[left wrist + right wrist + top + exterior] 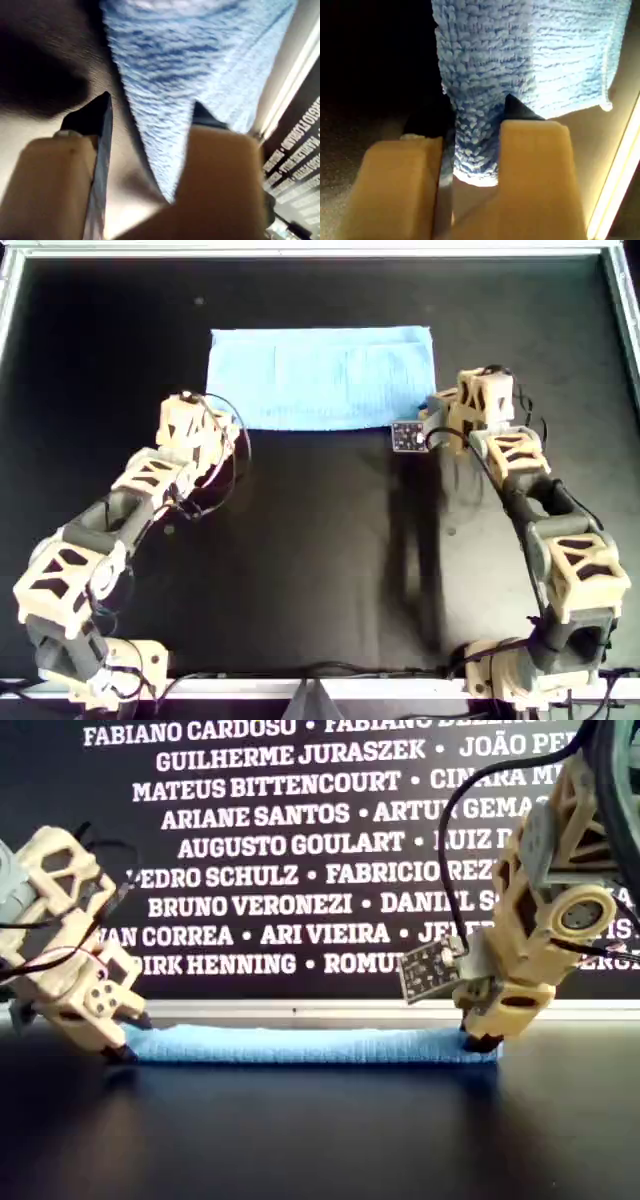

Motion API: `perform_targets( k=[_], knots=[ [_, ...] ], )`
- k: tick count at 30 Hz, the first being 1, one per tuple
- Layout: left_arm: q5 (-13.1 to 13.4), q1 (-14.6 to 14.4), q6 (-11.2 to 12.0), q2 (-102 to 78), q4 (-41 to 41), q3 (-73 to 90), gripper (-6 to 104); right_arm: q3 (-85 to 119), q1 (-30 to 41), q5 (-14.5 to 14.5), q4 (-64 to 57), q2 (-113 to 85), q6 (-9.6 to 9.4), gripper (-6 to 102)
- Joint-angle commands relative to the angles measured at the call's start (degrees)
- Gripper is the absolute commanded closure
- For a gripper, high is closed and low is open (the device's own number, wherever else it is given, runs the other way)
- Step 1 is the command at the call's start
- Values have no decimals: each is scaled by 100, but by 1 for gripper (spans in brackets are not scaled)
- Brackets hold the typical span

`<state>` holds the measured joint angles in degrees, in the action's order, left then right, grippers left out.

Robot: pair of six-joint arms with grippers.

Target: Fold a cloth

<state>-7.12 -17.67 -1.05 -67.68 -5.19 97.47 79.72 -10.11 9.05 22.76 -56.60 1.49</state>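
Observation:
The sky-blue cloth [320,375] lies flat as a folded strip on the black mat, toward the far edge. It also shows in the exterior view [300,1045]. My first gripper [200,412] is low at its near corner on the overhead view's left. In the first wrist view my first gripper [150,120] is open, with the cloth's corner [200,75] between its jaws. My second gripper [432,412] is low at the near corner on the overhead view's right. In the second wrist view my second gripper [472,130] is shut on the cloth's thick folded edge [520,50].
A white frame [300,250] borders the black mat [320,570]. A small circuit board [408,436] hangs off the second arm's wrist, just in front of the cloth. A black wall of printed names [300,850] stands behind the table.

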Motion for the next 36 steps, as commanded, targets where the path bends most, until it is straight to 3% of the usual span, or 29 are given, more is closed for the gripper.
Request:
perform_targets(
  k=[1,5,16,24,28,33,36],
  knots=[
    [26,-53,18,-158,105,-299,19,-431,-18,44,-105,-176,26,54],
    [26,-53,-44,-132,105,-316,9,-431,-26,44,-105,-176,26,54],
    [26,264,-44,861,105,-1090,9,-431,-26,44,-105,-176,26,55],
    [26,272,-79,896,18,-1134,13,-404,-35,44,-105,-167,26,57],
    [26,272,-79,888,18,-1143,35,-422,-35,44,-105,-167,26,71],
    [-79,272,18,879,62,-1257,80,-439,-35,44,-114,-176,26,98],
    [-79,272,18,870,132,-1266,102,-439,-35,44,-114,-176,26,97]
  ],
)
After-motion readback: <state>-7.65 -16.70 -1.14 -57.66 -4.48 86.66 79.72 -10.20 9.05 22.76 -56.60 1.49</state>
